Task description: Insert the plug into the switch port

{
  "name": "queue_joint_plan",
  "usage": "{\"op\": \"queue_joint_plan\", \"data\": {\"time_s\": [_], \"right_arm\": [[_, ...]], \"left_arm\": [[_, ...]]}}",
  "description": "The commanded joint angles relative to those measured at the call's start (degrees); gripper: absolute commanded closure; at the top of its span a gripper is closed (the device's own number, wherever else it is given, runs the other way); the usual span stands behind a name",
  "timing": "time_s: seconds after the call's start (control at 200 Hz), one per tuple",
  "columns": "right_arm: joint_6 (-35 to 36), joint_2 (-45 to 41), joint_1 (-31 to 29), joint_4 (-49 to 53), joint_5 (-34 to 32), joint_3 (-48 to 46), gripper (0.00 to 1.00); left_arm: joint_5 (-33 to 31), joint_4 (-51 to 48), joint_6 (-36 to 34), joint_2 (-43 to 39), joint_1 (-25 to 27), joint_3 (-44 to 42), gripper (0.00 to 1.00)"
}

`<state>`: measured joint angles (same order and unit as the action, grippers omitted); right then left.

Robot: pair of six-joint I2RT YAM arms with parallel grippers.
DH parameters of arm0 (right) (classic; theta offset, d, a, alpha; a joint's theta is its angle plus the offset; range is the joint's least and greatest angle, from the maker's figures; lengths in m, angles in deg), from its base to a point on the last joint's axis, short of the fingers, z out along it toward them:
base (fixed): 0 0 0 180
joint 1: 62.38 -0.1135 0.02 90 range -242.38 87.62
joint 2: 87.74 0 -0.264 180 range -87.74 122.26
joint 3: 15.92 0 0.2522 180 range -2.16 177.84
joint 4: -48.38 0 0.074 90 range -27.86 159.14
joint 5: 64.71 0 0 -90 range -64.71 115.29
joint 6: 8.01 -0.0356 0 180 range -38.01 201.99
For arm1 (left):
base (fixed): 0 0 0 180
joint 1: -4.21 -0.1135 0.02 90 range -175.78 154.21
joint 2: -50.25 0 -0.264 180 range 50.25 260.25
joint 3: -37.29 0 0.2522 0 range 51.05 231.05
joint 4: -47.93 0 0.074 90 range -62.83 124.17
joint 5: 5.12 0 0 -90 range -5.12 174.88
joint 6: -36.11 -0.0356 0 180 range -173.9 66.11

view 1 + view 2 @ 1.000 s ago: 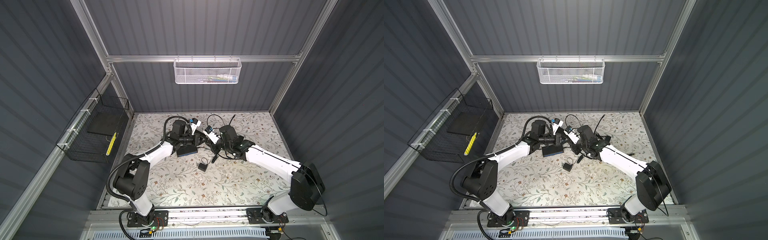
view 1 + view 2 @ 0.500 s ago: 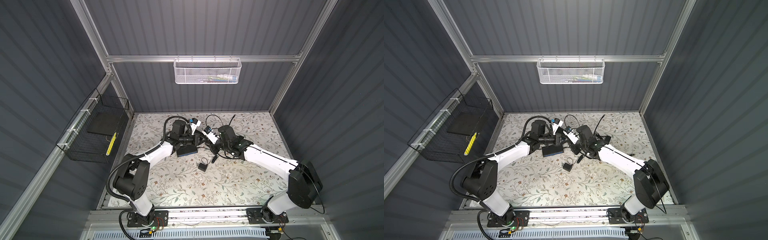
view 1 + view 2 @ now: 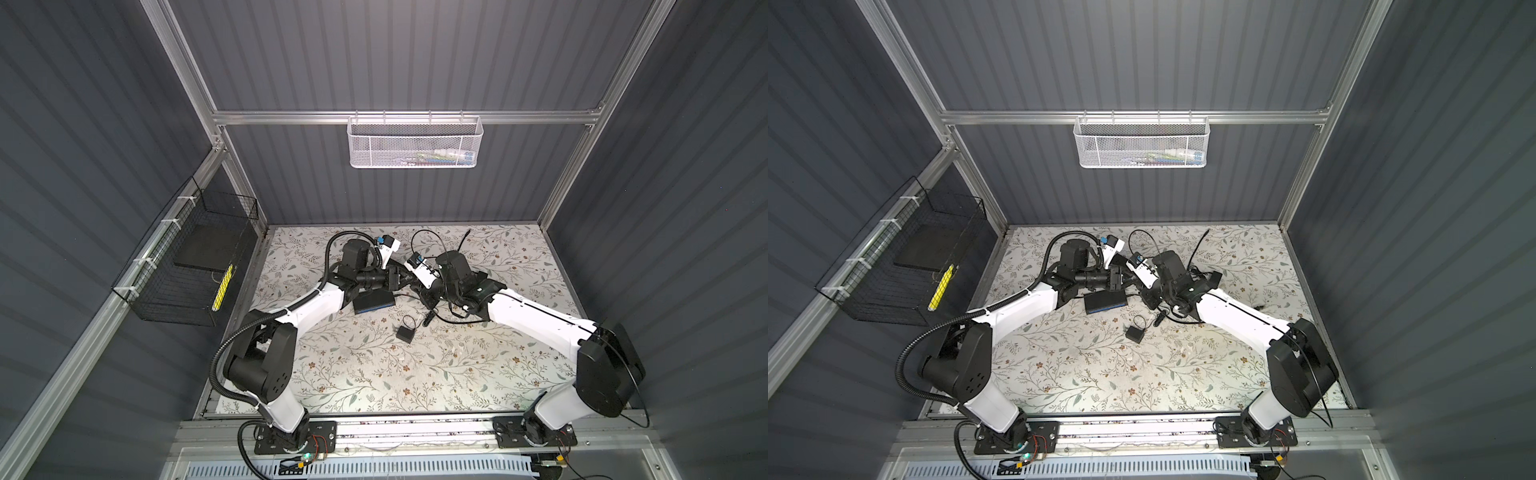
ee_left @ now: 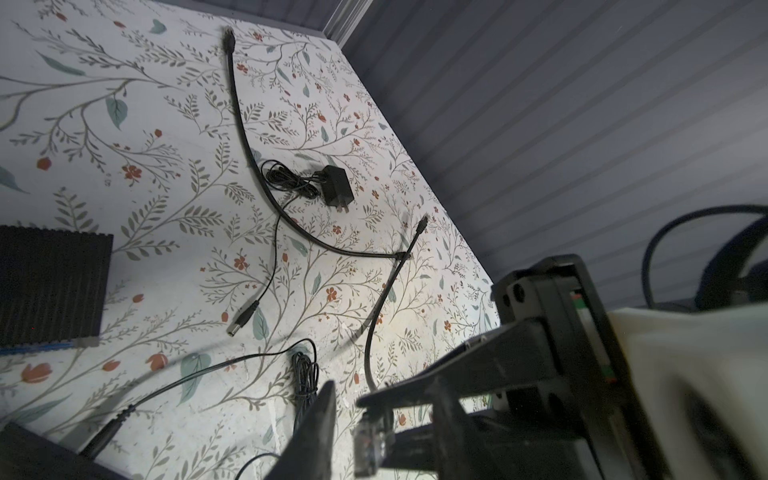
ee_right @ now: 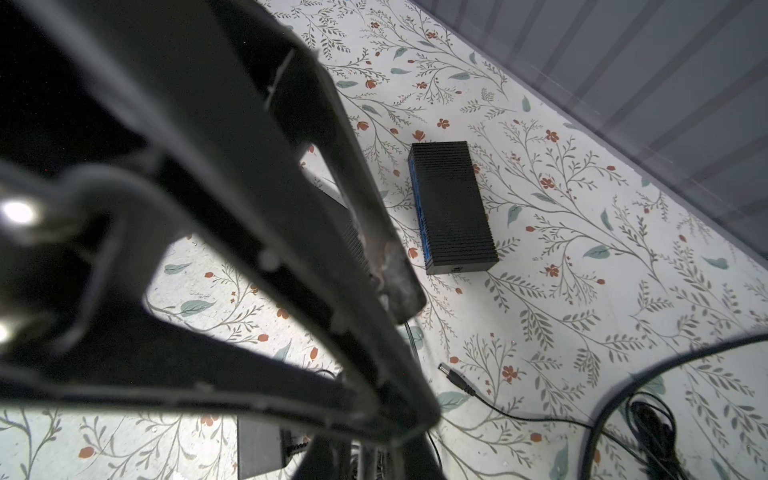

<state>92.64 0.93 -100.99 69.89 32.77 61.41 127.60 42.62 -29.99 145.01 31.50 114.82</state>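
Floral-print matting point(image 3: 415, 374) covers a tabletop inside a grey-walled booth. Two white-and-black robot arms lean in from the near edge and meet tip to tip toward the back. The left gripper point(image 3: 400, 277) lies level and points across at the right gripper point(image 4: 376, 415), and the two almost touch.

Seen from the left wrist, a clear plastic plug point(image 4: 370, 444) hangs above the mat on the end of a thin black cable point(image 4: 376, 324). The right gripper's dark fingers point(image 4: 449, 374) reach in from its body and pinch the plug where the cable joins it. One finger point(image 4: 316, 432) of the left gripper stands just beside the plug with a sliver of mat showing between. Its jaws are parted and hold nothing.

The switch box point(image 3: 373, 300), flat, black and ribbed, lies on the mat just beside the left gripper, on the side nearer the arm bases. It is lower than the raised plug and apart from it. Its blue long face point(image 5: 417, 199) is turned toward the bases in both top views, and the sockets in it are too small to make out.

Farther from both grippers, toward the bases, sits a small black power adapter point(image 3: 405, 333) with its thin lead looped beside it. A loose barrel connector point(image 5: 455, 379) rests on the mat near the right gripper's fingertips.
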Motion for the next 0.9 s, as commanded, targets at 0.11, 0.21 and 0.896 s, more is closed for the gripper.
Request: {"op": "queue_joint_plan", "data": {"time_s": [0.11, 0.21, 0.896], "right_arm": [[-0.85, 0.48, 0.11, 0.85, -1.11, 0.34, 0.99], [-1.83, 1.0, -0.06, 1.62, -0.74, 0.2, 0.99], [-21.54, 15.82, -15.2, 29.39, 5.15, 19.66, 1.0]], "left_arm": [[0.89, 3.65, 4.36, -7.04, -7.72, -4.08, 0.5], [-4.67, -3.05, 0.2, -10.52, -11.23, -4.09, 0.49], [-15.33, -4.34, -3.56, 6.99, -21.28, -1.99, 0.55]]}}
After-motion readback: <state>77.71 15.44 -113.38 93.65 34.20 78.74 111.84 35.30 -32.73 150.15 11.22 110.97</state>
